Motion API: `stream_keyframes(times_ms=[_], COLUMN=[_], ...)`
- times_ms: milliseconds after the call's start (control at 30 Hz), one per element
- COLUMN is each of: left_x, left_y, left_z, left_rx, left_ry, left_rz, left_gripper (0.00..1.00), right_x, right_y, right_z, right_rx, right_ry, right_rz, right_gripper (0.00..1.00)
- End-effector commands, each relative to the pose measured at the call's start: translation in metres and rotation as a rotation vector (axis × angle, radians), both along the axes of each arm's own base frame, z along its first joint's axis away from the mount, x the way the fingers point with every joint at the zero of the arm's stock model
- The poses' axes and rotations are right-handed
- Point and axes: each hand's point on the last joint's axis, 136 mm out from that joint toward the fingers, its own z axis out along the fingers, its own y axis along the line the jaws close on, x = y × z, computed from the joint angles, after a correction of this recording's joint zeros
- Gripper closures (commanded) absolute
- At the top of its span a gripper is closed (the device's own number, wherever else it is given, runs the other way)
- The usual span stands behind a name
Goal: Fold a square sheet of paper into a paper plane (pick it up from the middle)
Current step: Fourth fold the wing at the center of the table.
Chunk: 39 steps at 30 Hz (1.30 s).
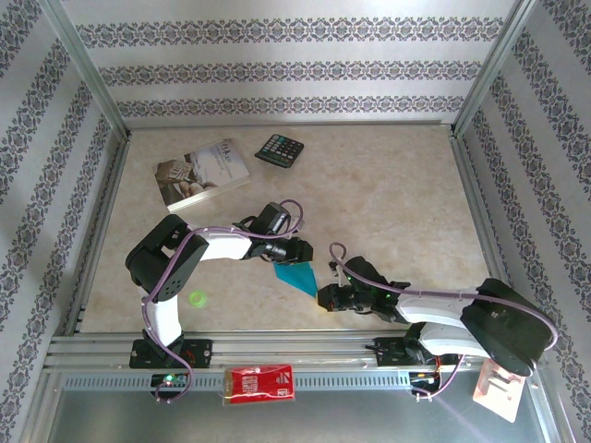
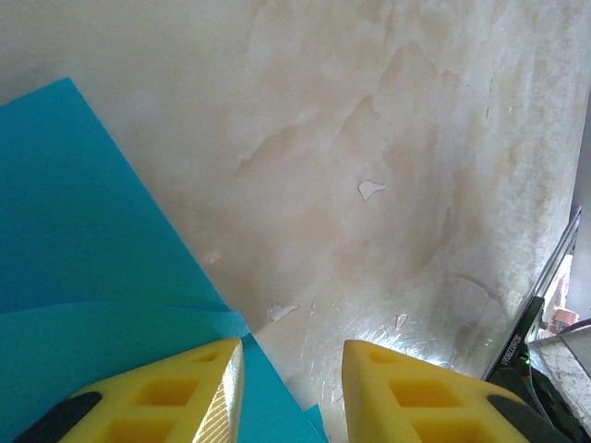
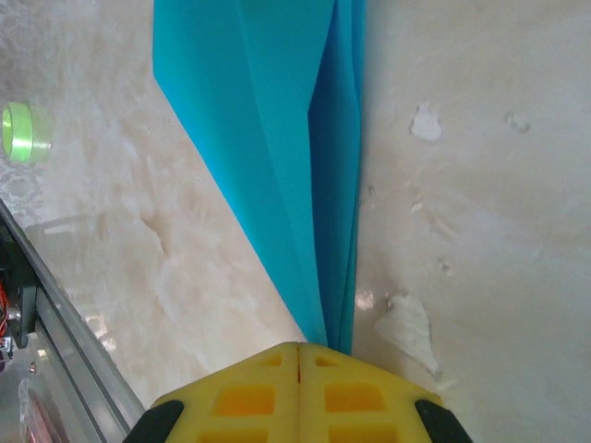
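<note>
The turquoise-blue paper is folded lengthwise into a slim pointed paper plane (image 1: 296,275), lying at the near middle of the table with its point toward my right arm. In the right wrist view the paper plane (image 3: 268,138) narrows to its point at the tips of my right gripper (image 3: 298,349), whose yellow fingers are pressed together on that point. My left gripper (image 2: 291,369) is open at the plane's wide end. Its left finger (image 2: 199,392) rests over the blue paper (image 2: 83,249), and its right finger (image 2: 416,388) is over bare table.
A pale printed book (image 1: 201,173) and a black calculator (image 1: 280,149) lie at the back of the table. A green tape roll (image 1: 197,298) sits near the left arm's base. A red packet (image 1: 260,383) lies below the front aluminium rail (image 1: 277,349).
</note>
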Motion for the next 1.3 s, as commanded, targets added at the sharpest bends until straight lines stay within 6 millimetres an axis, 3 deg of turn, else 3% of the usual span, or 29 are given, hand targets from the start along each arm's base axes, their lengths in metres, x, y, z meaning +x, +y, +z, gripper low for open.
stream_keyframes(times_ms=[0,267,533,767,1100,1267], left_x=[-0.004,-0.003,-0.003,-0.003,0.0,0.008], left_y=[0.032,0.031,0.03,0.029,0.027,0.019], left_z=[-0.038,-0.038,-0.038,-0.037,-0.032,-0.018], left_rx=[0.146,0.141,0.137,0.134,0.13,0.102], left_ry=[0.063,0.065,0.069,0.069,0.06,0.041], left_rz=[0.042,0.04,0.045,0.041,0.035,0.03], left_gripper=[0.67,0.67,0.67,0.67,0.67,0.66], right_x=[-0.044,0.004,0.034,0.046,0.026,0.014], right_y=[-0.041,-0.018,0.021,0.027,0.002,-0.014], right_z=[-0.042,0.023,0.046,0.023,-0.017,-0.035], right_rx=[-0.172,-0.011,0.036,-0.009,-0.081,-0.128], right_ry=[0.191,0.019,-0.009,0.025,0.112,0.155], right_rz=[-0.019,-0.078,0.015,0.03,0.004,-0.029], right_gripper=[0.98,0.97,0.95,0.96,0.99,1.0])
